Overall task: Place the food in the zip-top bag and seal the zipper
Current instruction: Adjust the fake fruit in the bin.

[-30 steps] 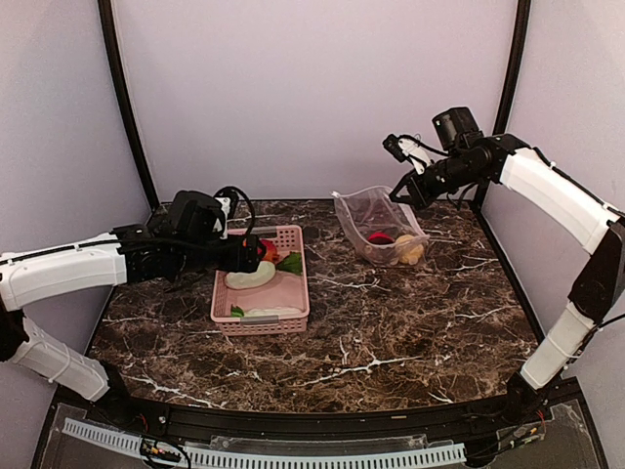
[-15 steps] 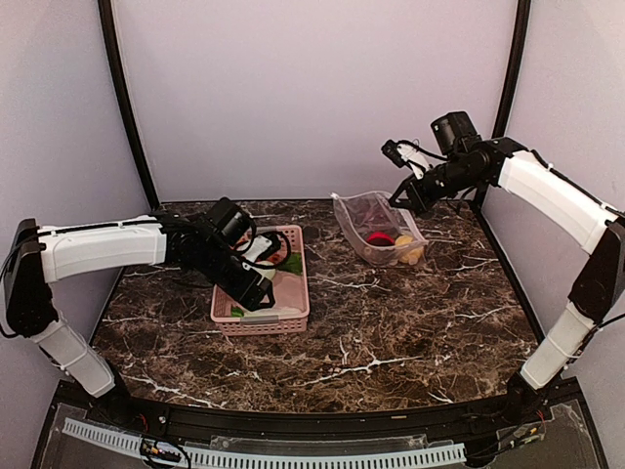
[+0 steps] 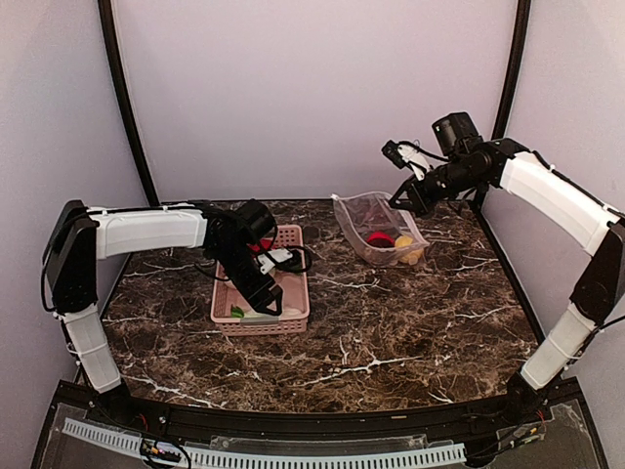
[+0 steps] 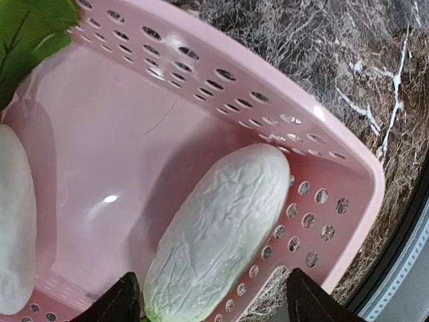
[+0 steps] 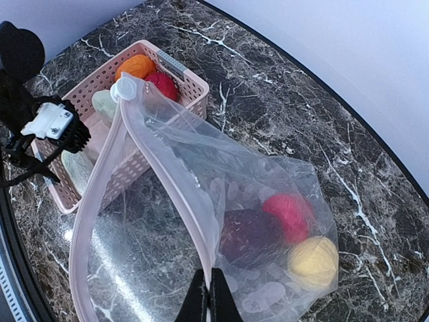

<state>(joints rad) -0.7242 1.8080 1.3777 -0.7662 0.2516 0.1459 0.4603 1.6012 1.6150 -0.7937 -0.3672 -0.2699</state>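
The clear zip-top bag (image 5: 167,268) stands open on the marble, its mouth towards the basket. My right gripper (image 5: 210,295) is shut on its pinkish zipper (image 5: 161,168) and holds that edge up (image 3: 402,198). Inside lie food pieces: red (image 5: 289,215), dark purple (image 5: 251,238) and yellow (image 5: 315,261). My left gripper (image 4: 218,305) points down, open, into the near end of the pink basket (image 4: 348,161). A white wrinkled vegetable (image 4: 221,231) lies between its fingers, untouched on the right side. Another white piece (image 4: 13,221) and a green leaf (image 4: 33,27) lie beside it.
An orange piece (image 5: 136,66) and a red piece (image 5: 161,84) sit at the basket's far end. The basket (image 3: 305,283) stands left of centre, the bag (image 3: 376,230) at the back right. Purple walls and black posts close in the table.
My left arm has moved lower over the basket and now points down at its near end, its jaws slightly narrower. The right arm and bag have stayed put.
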